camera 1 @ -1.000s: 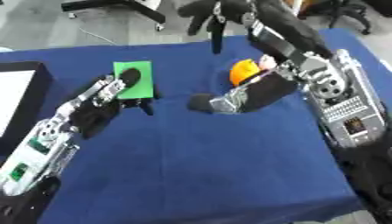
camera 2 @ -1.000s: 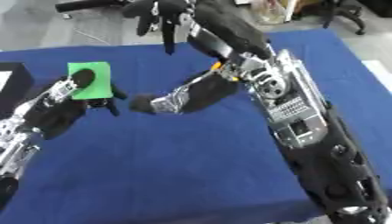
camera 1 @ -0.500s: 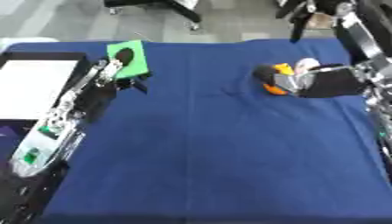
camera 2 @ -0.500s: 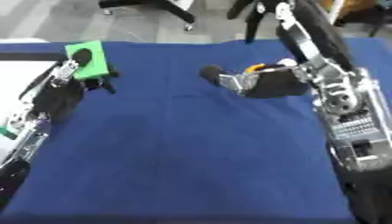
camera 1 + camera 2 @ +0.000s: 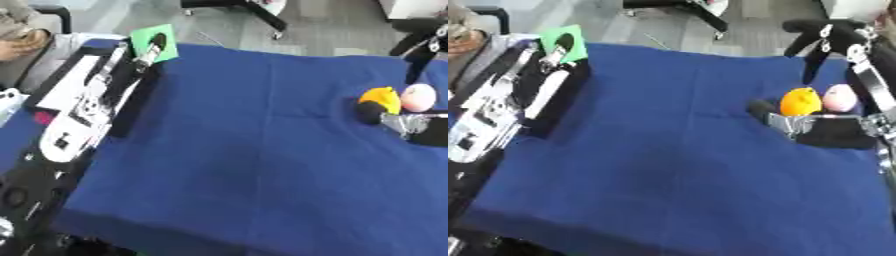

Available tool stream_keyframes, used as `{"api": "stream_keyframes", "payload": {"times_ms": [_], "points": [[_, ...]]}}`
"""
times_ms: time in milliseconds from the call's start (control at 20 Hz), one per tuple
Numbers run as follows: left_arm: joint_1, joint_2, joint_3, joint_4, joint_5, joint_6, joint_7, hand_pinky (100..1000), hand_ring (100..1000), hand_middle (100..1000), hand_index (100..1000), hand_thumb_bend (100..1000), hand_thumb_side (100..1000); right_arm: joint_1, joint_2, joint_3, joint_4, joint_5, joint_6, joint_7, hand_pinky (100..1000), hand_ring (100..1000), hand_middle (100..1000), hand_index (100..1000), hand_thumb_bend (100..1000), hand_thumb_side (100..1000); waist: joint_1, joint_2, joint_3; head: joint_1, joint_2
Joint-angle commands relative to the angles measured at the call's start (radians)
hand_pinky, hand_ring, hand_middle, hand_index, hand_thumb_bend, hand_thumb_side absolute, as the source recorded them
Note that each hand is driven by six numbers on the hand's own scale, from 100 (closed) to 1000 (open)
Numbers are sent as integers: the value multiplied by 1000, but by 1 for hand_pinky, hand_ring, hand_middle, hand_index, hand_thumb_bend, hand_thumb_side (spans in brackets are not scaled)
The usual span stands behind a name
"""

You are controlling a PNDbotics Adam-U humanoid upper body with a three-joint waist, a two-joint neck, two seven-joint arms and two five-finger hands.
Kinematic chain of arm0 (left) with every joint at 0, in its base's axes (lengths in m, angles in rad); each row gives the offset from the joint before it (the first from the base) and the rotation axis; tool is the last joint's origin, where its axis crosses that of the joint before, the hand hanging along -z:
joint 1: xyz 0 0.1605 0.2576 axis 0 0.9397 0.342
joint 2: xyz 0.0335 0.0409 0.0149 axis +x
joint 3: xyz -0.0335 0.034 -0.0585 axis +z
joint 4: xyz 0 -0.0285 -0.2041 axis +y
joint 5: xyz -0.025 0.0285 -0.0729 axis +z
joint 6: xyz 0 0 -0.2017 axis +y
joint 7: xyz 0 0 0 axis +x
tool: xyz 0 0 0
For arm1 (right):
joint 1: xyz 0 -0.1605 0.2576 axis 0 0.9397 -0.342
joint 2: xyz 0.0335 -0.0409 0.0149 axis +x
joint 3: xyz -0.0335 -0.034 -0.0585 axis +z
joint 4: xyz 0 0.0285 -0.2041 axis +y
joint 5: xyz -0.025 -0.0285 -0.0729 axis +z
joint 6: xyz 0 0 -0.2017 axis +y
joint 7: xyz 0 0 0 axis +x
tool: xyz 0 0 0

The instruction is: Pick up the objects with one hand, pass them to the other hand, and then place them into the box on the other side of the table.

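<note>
1. Two round things sit near the right edge of the blue table (image 5: 667,150): an orange fruit (image 5: 800,101) and a pale pink ball (image 5: 839,97), touching side by side.
2. Your right hand (image 5: 798,122) hovers above the table by the fruit, fingers stretched toward it, nothing clamped.
3. Your left hand (image 5: 150,47) holds a green card in the air at the far left corner; you can't tell whether its fingers are apart or together.
4. Box on the left side isn't clear enough to identify.
</note>
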Motion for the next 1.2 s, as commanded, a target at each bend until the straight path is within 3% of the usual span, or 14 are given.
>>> {"api": "stream_keyframes", "payload": {"times_ms": [50, 350, 500, 700, 900, 1100, 1200], "points": [[-46, 89, 34, 102, -103, 17, 37, 580, 707, 478, 594, 100, 294, -7, -19, -1, -5, -8, -3, 5, 600, 390, 566, 833, 565, 434, 2, -21, -1, 0, -5], [-154, 163, 58, 355, -330, 90, 77, 590, 695, 487, 615, 100, 109, 1, -18, 6, -1, -16, -6, 15, 598, 385, 555, 831, 564, 434, 3, -25, -9, -13, -9], [-198, 173, 52, 461, -471, 114, 67, 606, 688, 500, 638, 100, 100, 1, -18, 11, 0, -23, -8, 21, 598, 383, 552, 830, 563, 433, 3, -26, -12, -17, -12], [-240, 155, 49, 575, -666, 113, 27, 624, 695, 525, 671, 224, 100, 4, -13, 14, -1, -28, -9, 26, 595, 381, 546, 828, 563, 434, 3, -27, -16, -13, -15], [-254, 123, 59, 647, -741, 101, -13, 648, 750, 602, 721, 259, 100, 6, -11, 16, 1, -32, -9, 30, 595, 379, 543, 828, 556, 437, 0, -27, -20, -13, -14], [-251, 101, 65, 701, -756, 96, -35, 700, 844, 724, 803, 325, 242, 7, -9, 16, 1, -35, -8, 30, 594, 378, 541, 827, 554, 437, 0, -25, -23, -13, -13], [-246, 96, 67, 718, -755, 92, -40, 735, 897, 783, 845, 387, 396, 7, -9, 17, 1, -35, -7, 30, 593, 377, 540, 827, 554, 437, 1, -24, -24, -13, -12]]}}
